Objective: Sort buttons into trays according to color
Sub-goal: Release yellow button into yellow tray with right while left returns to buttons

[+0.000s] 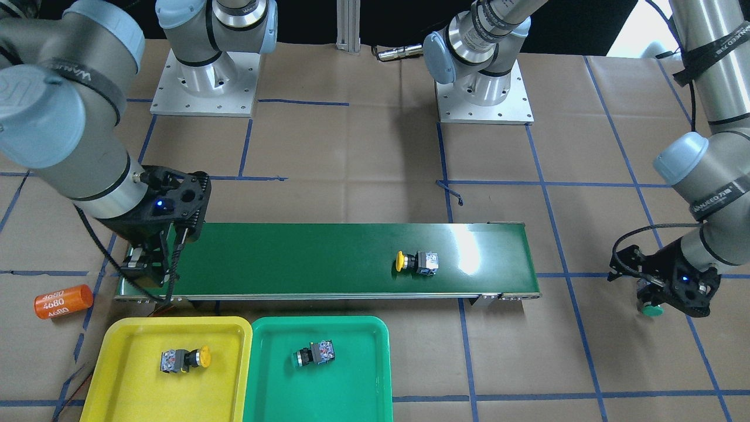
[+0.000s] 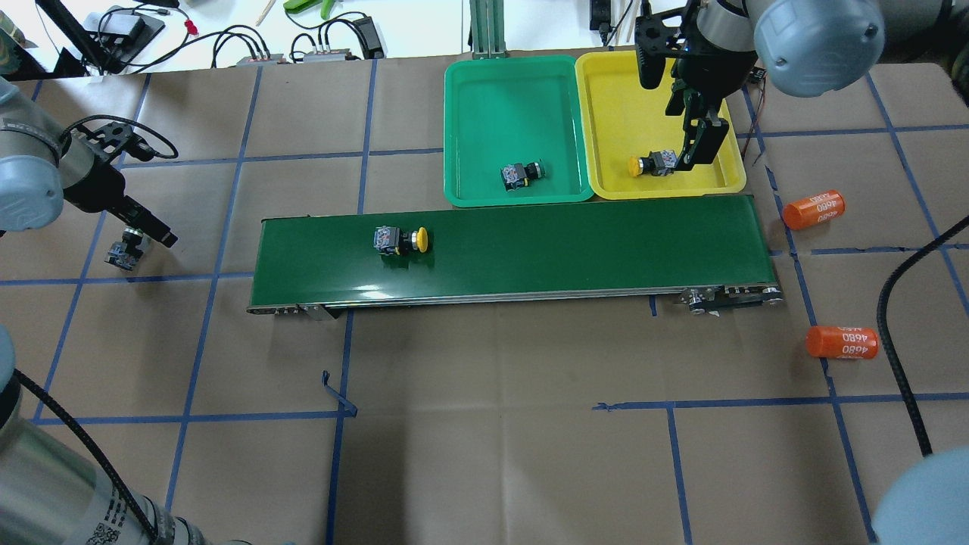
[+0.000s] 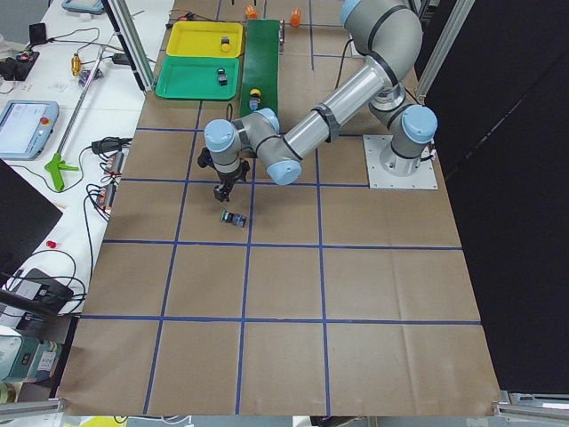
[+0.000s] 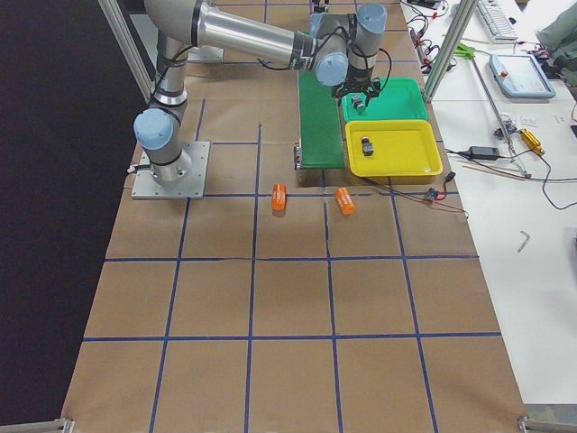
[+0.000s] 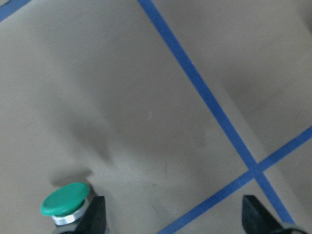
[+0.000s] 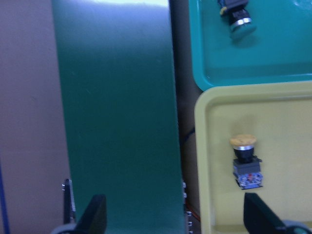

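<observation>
A yellow button (image 1: 416, 261) lies on its side on the green conveyor belt (image 1: 293, 258). Another yellow button (image 1: 184, 358) lies in the yellow tray (image 1: 117, 387). A green button (image 1: 314, 354) lies in the green tray (image 1: 363, 392). A second green button (image 2: 121, 253) sits on the table at the left. My left gripper (image 2: 147, 233) hovers just by it, open. In the left wrist view the green cap (image 5: 66, 201) lies outside the left finger (image 5: 97, 214). My right gripper (image 2: 700, 147) is open and empty over the belt's end and the yellow tray's edge.
Two orange cylinders marked 4680 (image 2: 812, 210) (image 2: 842, 342) lie on the table right of the belt. The two trays stand side by side beyond the belt. Blue tape lines cross the brown table. Cables and tools lie beyond the far edge.
</observation>
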Motion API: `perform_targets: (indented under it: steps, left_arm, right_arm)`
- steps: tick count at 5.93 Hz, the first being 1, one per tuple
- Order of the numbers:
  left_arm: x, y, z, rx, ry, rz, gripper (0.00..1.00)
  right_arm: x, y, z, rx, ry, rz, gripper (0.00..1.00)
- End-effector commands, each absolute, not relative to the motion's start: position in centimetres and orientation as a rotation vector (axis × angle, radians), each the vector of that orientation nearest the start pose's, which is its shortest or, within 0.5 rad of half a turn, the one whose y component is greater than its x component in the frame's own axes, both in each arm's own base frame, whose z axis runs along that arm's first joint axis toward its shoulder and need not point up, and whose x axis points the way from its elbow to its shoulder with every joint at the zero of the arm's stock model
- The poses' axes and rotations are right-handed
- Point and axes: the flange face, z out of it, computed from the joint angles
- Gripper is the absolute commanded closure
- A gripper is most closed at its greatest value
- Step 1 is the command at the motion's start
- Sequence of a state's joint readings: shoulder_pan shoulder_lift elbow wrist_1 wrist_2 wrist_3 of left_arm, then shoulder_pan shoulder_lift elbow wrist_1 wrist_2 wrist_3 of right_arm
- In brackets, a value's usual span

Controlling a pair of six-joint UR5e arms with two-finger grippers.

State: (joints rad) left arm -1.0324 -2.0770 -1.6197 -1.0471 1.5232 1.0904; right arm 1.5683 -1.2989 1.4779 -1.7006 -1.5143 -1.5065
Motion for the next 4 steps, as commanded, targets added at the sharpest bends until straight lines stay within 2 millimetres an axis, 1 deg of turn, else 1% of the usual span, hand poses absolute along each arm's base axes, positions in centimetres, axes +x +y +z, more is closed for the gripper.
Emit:
perform_targets:
  steps: [1, 2, 3, 4]
  left_arm:
    - [24.8, -62.2, 23.4, 0.736, 3.074, -0.044, 0.03]
    - [25.5, -61.9, 23.0, 0.717, 3.080, -0.039, 0.03]
    - [26.9, -60.8, 20.9, 0.688, 3.109, -0.002, 0.02]
    - [27.2, -60.5, 20.3, 0.684, 3.118, 0.016, 0.03]
  right_arm:
    - [17.2, -55.1, 38.8, -2.013, 2.294, 0.097, 0.00]
    - [18.2, -54.8, 38.3, -2.030, 2.293, 0.078, 0.00]
    - [20.8, -54.8, 37.9, -2.043, 2.313, 0.029, 0.00]
    - [22.3, -54.4, 37.2, -2.058, 2.294, 0.045, 0.00]
